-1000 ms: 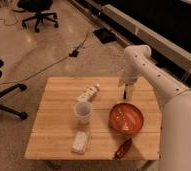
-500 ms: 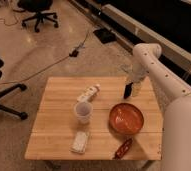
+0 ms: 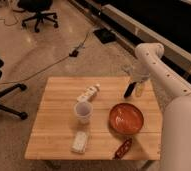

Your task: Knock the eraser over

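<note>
The slim black shape is a finger of my gripper, above the table's far right edge, just behind the orange bowl [image 3: 125, 118]. It is tilted, its top leaning to the right. The rest of the gripper [image 3: 135, 81] hangs just above and to the right of its top end, at the end of the white arm [image 3: 159, 70] that comes in from the right. I cannot tell whether the gripper touches the eraser. A small yellowish thing [image 3: 140, 90] shows right beside the finger, under the gripper.
On the wooden table [image 3: 54, 130] are a clear cup [image 3: 82, 111], a white item lying on its side [image 3: 88, 93], a white flat block [image 3: 79, 142] and a reddish-brown oblong item [image 3: 122, 148]. Office chairs [image 3: 37, 12] and floor cables [image 3: 44, 67] lie to the left and behind.
The arm has swung to the right and its elbow has risen. The gripper has shifted slightly right, and its black finger now shows tilted.
</note>
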Controlling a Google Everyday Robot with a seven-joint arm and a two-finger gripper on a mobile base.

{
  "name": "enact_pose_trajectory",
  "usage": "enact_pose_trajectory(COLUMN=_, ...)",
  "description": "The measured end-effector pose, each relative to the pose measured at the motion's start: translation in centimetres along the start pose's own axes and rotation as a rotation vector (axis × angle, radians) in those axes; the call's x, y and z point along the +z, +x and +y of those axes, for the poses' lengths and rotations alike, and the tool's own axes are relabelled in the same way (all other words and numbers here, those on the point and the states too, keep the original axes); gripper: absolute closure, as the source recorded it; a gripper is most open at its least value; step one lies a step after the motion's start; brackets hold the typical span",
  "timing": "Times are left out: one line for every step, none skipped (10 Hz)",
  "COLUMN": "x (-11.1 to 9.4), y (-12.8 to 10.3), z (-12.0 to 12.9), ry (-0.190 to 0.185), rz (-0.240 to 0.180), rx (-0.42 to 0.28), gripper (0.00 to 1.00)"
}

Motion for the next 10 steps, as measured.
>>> enact_pose_trajectory(x=0.0, y=0.2, z=0.1, ry=-0.001, rz=0.001, rx=0.002, gripper=0.35)
enact_pose_trajectory(x=-0.1, y=0.3, z=0.2, ry=0.0, rz=0.0, rx=0.004, gripper=0.35)
enact_pose_trajectory(x=-0.1, y=0.1, z=0.1, ry=-0.001, rz=0.001, rx=0.001, gripper=0.35)
enact_pose_trajectory(x=-0.2, y=0.1, z=0.2, ry=-0.006, rz=0.001, rx=0.002, gripper=0.35)
enact_pose_trajectory(x=-0.2, y=0.2, z=0.2, ry=-0.005, rz=0.001, rx=0.003, gripper=0.35)
enact_pose_trajectory(x=-0.2, y=0.3, z=0.2, ry=-0.002, rz=0.001, rx=0.004, gripper=0.35)
enact_pose_trajectory(x=-0.2, y=0.2, z=0.2, ry=-0.002, rz=0.006, rx=0.006, gripper=0.35)
enact_pose_trajectory(x=-0.4, y=0.5, z=0.6, ry=-0.002, rz=0.021, rx=0.021, gripper=0.35)
enact_pose_trajectory(x=-0.9, y=2.2, z=2.3, ry=-0.012, rz=0.054, rx=0.057, gripper=0.35)
enact_pose_trajectory(x=-1.1, y=2.7, z=2.7, ry=-0.011, rz=0.063, rx=0.067, gripper=0.35)
